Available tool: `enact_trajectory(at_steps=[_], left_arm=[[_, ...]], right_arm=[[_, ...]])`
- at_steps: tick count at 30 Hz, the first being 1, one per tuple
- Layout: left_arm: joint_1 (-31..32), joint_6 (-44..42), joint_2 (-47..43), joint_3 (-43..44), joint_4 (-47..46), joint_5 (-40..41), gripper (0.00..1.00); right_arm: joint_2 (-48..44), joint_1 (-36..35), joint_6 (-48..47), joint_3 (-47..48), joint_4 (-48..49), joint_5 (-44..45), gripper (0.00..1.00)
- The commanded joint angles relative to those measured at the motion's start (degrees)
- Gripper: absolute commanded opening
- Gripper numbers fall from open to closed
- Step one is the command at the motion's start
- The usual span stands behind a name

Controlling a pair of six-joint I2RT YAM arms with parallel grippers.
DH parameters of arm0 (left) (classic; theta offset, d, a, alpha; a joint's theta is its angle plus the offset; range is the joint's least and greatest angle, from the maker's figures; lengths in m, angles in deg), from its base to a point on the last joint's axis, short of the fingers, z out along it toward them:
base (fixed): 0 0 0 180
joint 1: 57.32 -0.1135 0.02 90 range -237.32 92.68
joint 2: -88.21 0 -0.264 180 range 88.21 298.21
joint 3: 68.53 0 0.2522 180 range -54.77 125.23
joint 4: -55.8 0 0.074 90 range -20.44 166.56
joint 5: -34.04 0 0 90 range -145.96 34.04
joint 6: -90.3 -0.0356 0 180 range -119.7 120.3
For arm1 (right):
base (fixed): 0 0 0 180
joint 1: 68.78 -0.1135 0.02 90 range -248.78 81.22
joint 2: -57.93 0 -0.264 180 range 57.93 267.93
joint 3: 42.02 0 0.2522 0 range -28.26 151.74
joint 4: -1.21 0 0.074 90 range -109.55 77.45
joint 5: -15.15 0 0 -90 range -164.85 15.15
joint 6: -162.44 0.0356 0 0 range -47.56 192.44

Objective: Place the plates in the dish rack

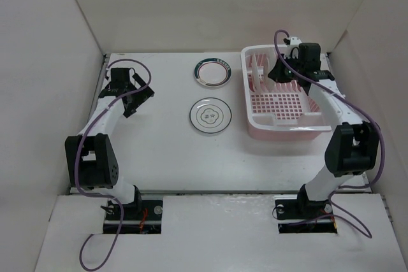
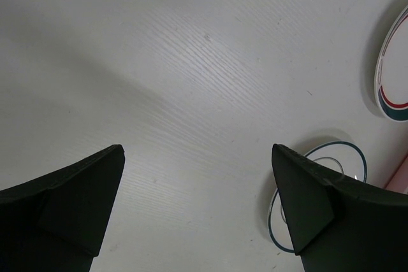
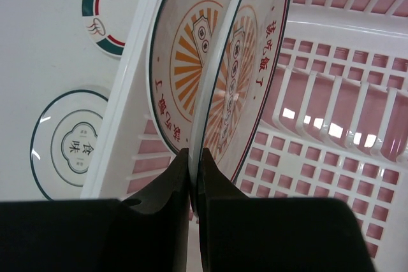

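Observation:
In the right wrist view my right gripper (image 3: 196, 154) is shut on the rim of an orange sunburst plate (image 3: 252, 74), held on edge over the pink-and-white dish rack (image 3: 331, 132). A second sunburst plate (image 3: 175, 62) stands upright just to its left, by the rack's white rim. In the top view that gripper (image 1: 282, 71) hangs over the rack's (image 1: 284, 122) far part. The green-banded plate (image 1: 212, 72) and the plate with thin dark rings (image 1: 210, 116) lie flat on the table left of the rack. My left gripper (image 1: 125, 93) is open and holds nothing, well left of both plates.
White walls close the table in at the left, back and right. In the left wrist view the ringed plate (image 2: 347, 157) shows partly behind the right finger (image 2: 312, 202), and the green-banded plate (image 2: 390, 87) is at the right edge. Purple cables loop off both arms.

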Motion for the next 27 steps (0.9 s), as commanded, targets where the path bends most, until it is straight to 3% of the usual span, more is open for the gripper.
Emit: enact_trajectory(at_steps=[1, 13, 17, 18, 19, 23, 25, 27], left_arm=[[0.0, -0.97, -0.21, 2.79, -0.17, -0.42, 1.0], [0.0, -0.97, 0.32, 3.32, -0.7, -0.94, 1.0], [0.0, -0.97, 0.85, 3.32, -1.23, -0.95, 1.0], [0.0, -0.97, 0.85, 3.32, -1.23, -0.95, 1.0], [0.0, -0.97, 0.85, 3.32, -1.92, -1.56, 1.0], [0.0, -2.8, 0.85, 2.0, -5.08, -3.32, 1.0], [2.89, -3.86, 0.23, 1.39, -5.62, -3.32, 1.0], [4.56, -4.48, 0.93, 1.39, -6.32, -3.85, 1.0]], right_arm=[[-0.13, 0.19, 0.75, 1.25, 6.0, 0.25, 0.0], [3.56, 0.72, 0.23, 2.83, 5.3, 2.54, 0.0], [4.09, 0.72, 0.23, 2.83, 5.3, 3.07, 0.23], [4.09, 0.72, 0.23, 2.83, 5.3, 3.07, 0.35], [4.09, 0.72, 0.23, 2.83, 5.3, 3.07, 0.53], [2.96, 0.72, 0.23, 3.36, 4.77, 3.07, 0.66], [2.34, 0.72, 1.45, 3.89, 4.77, 3.59, 0.69], [0.58, 0.72, 1.46, 3.89, 4.77, 4.38, 0.79]])
